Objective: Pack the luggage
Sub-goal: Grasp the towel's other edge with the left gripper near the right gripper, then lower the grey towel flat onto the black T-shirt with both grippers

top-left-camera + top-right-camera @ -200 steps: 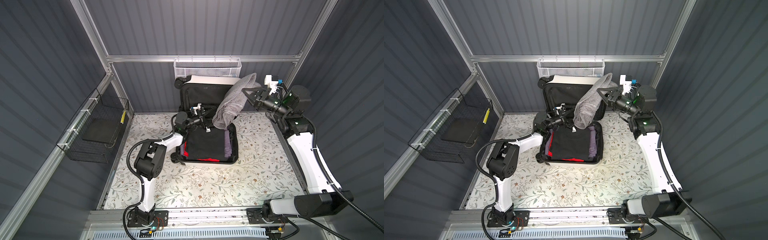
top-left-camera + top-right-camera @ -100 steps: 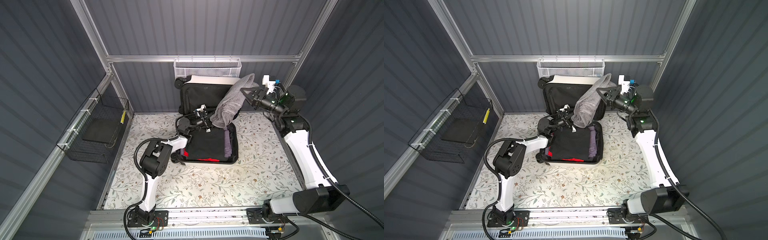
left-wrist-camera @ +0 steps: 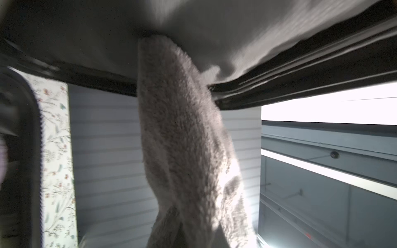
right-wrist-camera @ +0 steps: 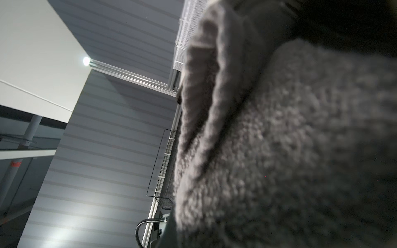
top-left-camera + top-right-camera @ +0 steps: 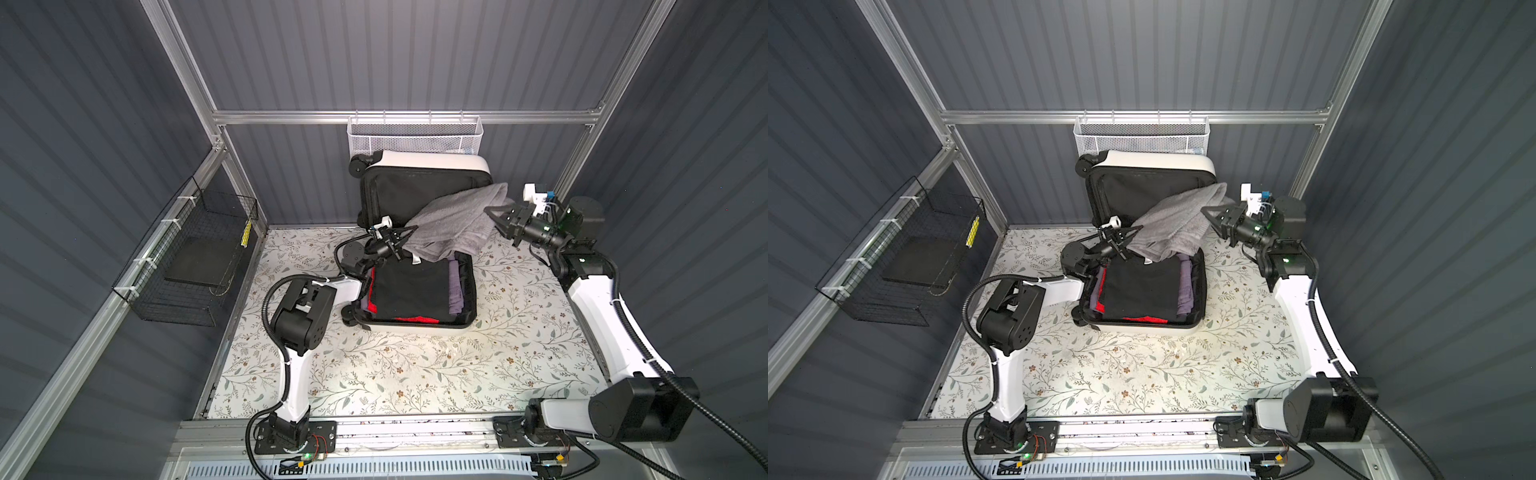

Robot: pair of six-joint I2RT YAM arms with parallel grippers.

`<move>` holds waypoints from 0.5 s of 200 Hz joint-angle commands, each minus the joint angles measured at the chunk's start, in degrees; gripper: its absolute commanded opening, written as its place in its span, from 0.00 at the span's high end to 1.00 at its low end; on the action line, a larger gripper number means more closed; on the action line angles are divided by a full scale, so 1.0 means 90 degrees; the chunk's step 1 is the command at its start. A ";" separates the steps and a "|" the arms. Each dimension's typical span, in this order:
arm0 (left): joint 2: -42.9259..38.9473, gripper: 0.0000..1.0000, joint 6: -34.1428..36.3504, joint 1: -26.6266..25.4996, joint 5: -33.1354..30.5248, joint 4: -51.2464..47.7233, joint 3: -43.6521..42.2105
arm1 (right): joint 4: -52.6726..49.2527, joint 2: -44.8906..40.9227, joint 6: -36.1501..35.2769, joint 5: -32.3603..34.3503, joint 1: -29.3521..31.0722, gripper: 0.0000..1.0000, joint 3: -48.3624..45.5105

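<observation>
The luggage [image 5: 428, 160] [image 5: 1154, 160] lies open at the back of the table, with its white lid upright against the wall. Its base holds folded black, red and purple clothes [image 5: 409, 289]. A grey towel [image 5: 453, 224] [image 5: 1175, 224] hangs spread above the base's far end. My left gripper [image 5: 405, 235] [image 5: 1131, 232] is shut on the towel's lower left corner. My right gripper [image 5: 492, 214] [image 5: 1208, 212] is shut on its upper right end. The towel [image 3: 184, 139] [image 4: 290, 139] shows large in both wrist views and hides the fingers.
A white mesh basket [image 5: 413, 135] hangs on the back rail just above the lid. A black wire basket [image 5: 195, 257] on the left wall holds a dark flat slab. The floral table [image 5: 415, 374] stretches in front of the luggage.
My left gripper reached up to the towel's hanging lower end and closed on it. The towel now stretches between both grippers. The right gripper has kept its grip and moved down.
</observation>
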 commanded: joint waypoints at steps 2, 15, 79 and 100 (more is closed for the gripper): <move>-0.0536 1.00 0.0787 0.0350 0.0217 -0.0374 -0.0319 | 0.0632 -0.0135 -0.0224 -0.0455 -0.0068 1.00 -0.0533; -0.0677 1.00 0.1070 0.0439 0.0320 -0.0599 -0.0547 | 0.0601 -0.0034 -0.0389 -0.0517 -0.0053 1.00 -0.0874; -0.1732 1.00 0.4203 0.0602 0.0618 -0.3715 -0.1125 | 0.0028 0.1015 -0.1481 -0.0580 0.0267 1.00 -0.1171; -0.2153 1.00 0.5699 0.0602 0.0390 -0.5581 -0.0939 | -0.0069 0.1463 -0.1728 -0.0569 0.0381 1.00 -0.1061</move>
